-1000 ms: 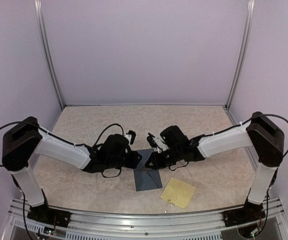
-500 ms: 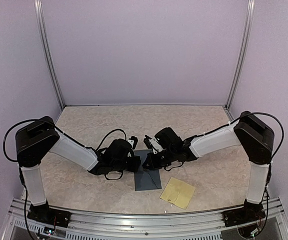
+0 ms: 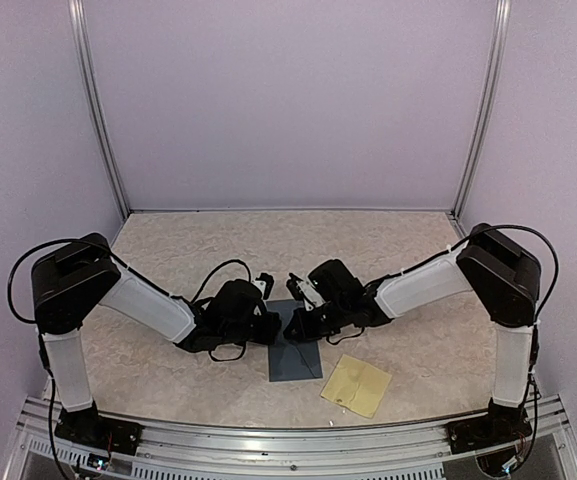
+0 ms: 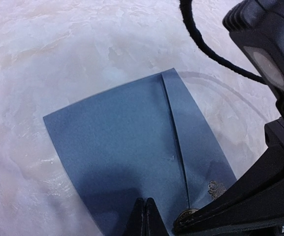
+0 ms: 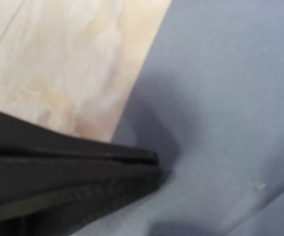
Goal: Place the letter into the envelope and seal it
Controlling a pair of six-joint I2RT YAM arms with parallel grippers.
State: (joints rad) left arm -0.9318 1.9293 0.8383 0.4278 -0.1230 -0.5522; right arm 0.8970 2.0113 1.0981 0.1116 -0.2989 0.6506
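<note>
The envelope (image 3: 296,352) lies flat on the table (image 3: 168,250), in the lower centre of the overhead view, with its long side running toward the bottom of the frame and its upper end under the two grippers. In the left wrist view it fills the middle of the frame as a slate-blue sheet, and a straight fold line runs from its upper edge down toward the lower right. A small round brownish spot shows at its lower right, half hidden under a black part, and what it is cannot be made out. The left gripper (image 4: 144,215) sits at the bottom centre of that view with its two fingers pressed together, leaving no gap, and the tips rest at the envelope's surface. Whether they pinch any paper cannot be told. The right gripper (image 5: 152,164) comes in from the left of its own wrist view with its fingers likewise closed tight. The tip is over the blue paper just inside the envelope's edge and casts a dark shadow on it, and no paper shows between the fingers. From above, the left arm (image 3: 143,305) and the right arm (image 3: 418,285) reach inward from either side and nearly meet over the envelope's upper end. A tan sticker sheet (image 3: 356,385) lies tilted just to the lower right of the envelope, apart from it and from both grippers.
</note>
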